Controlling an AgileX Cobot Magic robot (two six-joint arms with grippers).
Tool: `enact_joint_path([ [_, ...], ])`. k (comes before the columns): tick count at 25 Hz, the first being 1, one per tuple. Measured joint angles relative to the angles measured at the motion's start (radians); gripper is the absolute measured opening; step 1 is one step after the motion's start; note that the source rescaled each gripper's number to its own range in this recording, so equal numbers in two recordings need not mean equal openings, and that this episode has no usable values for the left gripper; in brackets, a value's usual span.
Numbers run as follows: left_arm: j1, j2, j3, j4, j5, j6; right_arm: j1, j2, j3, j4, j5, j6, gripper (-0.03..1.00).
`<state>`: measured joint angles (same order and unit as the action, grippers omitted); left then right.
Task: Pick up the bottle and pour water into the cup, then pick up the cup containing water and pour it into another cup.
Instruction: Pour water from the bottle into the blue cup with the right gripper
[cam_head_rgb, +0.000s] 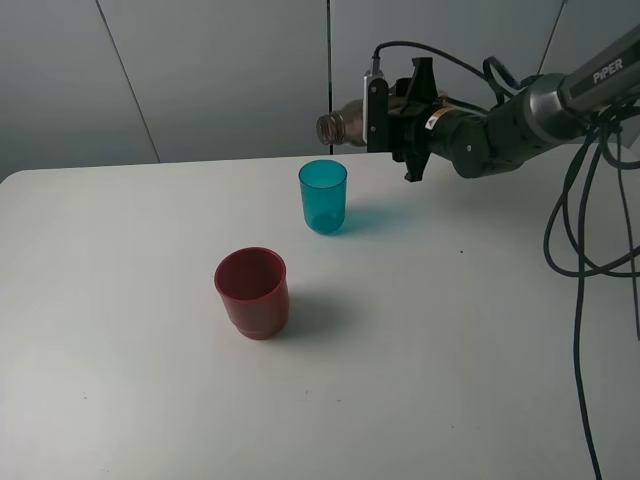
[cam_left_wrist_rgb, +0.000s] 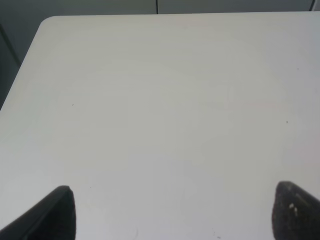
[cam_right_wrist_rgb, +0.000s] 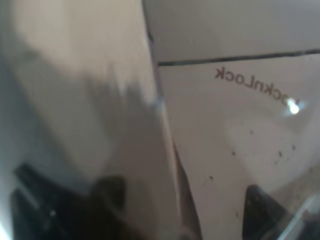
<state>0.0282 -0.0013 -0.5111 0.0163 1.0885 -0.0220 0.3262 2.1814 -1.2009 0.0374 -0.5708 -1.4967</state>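
Out of the high view, the left gripper (cam_left_wrist_rgb: 175, 220) hangs over bare table (cam_left_wrist_rgb: 160, 100) with its fingers (cam_left_wrist_rgb: 55, 215) spread wide and nothing between them; it seems parked clear of the pouring. Nearest in the high view stands the red cup (cam_head_rgb: 252, 292), upright and alone, well apart from the teal cup (cam_head_rgb: 323, 196), probably so that it catches nothing before its turn comes. The teal cup stands upright farther back, open mouth up, as the first target; whether it holds water cannot be told. Above and just behind it, the right gripper (cam_head_rgb: 385, 120) is clamped tight on the bottle (cam_head_rgb: 340, 125), which lies close to level in the air, its neck pointing toward the left arm's side and its mouth roughly over the teal cup. The wrist is rolled over, which fits a pour under way, though no stream shows. The right wrist view is filled by the bottle's smoky wall (cam_right_wrist_rgb: 90, 125) pressed close to the lens, so the grip sits on the body, leaving the neck free. The first pour looks to be the step in hand, and the cup-to-cup pour is not yet begun
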Motion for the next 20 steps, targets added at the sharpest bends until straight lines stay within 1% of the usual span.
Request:
enact_joint_path([
  [20, 0.0, 0.0, 0.0, 0.0, 0.0, 0.0, -0.006, 0.0, 0.0, 0.0, -0.006, -0.212, 0.02],
])
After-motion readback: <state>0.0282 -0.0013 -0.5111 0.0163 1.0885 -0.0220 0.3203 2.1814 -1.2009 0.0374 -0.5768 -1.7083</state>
